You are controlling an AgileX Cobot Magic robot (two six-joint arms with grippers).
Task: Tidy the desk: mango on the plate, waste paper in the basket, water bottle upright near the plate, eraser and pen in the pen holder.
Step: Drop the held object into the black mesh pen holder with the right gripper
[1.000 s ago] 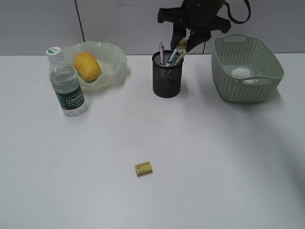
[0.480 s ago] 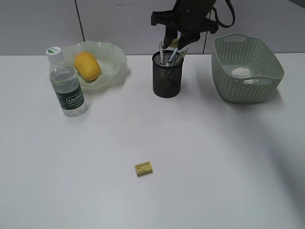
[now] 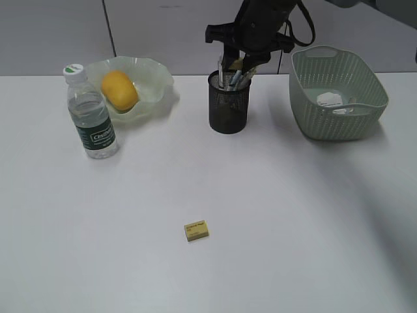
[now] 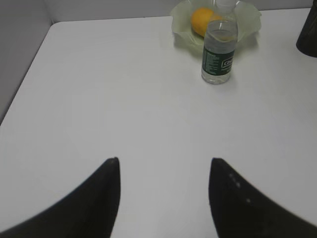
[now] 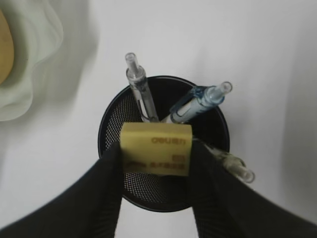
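Observation:
My right gripper [image 5: 156,166] is shut on a yellow eraser [image 5: 156,148] and holds it right above the mouth of the black mesh pen holder [image 5: 114,134], which has three pens [image 5: 141,91] in it. In the exterior view the gripper [image 3: 240,62] is just over the holder [image 3: 229,107]. A second yellow eraser [image 3: 197,230] lies on the desk [image 3: 293,215] near the front. The mango [image 3: 119,90] lies in the plate [image 3: 153,81]. The water bottle [image 3: 91,120] stands upright beside it. The waste paper [image 3: 329,99] is in the basket [image 3: 339,124]. My left gripper [image 4: 163,163] is open and empty.
In the left wrist view the water bottle [image 4: 218,54], mango [image 4: 200,20] and plate [image 4: 181,25] are far ahead, and the desk's left edge runs along a grey wall [image 4: 20,39]. A grey wall panel stands behind the desk [image 3: 163,32].
My right gripper has moved left and down with the eraser, from beside the holder's right rim to right over its mouth. Nothing else has moved.

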